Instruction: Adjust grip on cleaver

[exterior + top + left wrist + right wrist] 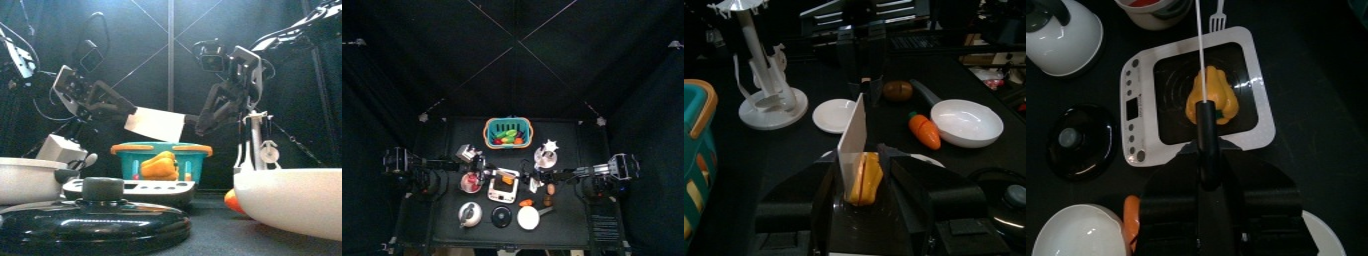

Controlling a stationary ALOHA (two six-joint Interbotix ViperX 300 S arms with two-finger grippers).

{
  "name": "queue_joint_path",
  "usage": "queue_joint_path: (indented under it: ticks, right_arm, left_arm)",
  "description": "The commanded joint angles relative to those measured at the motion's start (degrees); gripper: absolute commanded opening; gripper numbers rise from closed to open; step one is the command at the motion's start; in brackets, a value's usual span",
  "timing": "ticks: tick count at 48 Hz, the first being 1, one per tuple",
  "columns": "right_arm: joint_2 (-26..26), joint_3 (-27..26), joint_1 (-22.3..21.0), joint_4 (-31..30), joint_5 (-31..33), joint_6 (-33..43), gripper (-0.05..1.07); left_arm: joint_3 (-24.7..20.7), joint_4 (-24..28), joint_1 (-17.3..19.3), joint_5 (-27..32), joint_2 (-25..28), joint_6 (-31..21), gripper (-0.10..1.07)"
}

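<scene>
Cleaver (156, 123) aloft in right fingers (214, 115)

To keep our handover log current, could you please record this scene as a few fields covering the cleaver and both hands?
tool: white-bladed, black-handled cleaver, held in the air above the table
right hand: shut on the cleaver's handle
left hand: open, jaws either side of the blade, not gripping it
below the blade: yellow vegetable lying on a white rectangular cooktop
</scene>
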Motion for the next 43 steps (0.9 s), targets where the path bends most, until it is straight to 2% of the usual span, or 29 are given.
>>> queue_joint_path:
  ticks: [1,11,20,43]
  right_arm:
    - [-0.70,-1.76,0.26,0.35,0.62,0.09,0.37]
    - [-1.05,-3.25,0.26,2.02,4.57,0.09,0.37]
    - [-2.29,-4.48,0.26,2.46,8.79,0.00,0.37]
    - [-5.98,-4.22,0.62,4.83,10.46,-0.09,0.36]
  left_arm:
    - [-1.23,-0.44,0.18,0.79,-1.14,-1.41,0.76]
    - [-1.41,1.93,0.09,1.85,-1.32,-6.77,0.76]
    - [-1.41,4.48,0.18,1.76,-1.58,-9.40,0.76]
    - [-0.35,4.92,1.85,1.76,-1.85,-9.84,0.76]
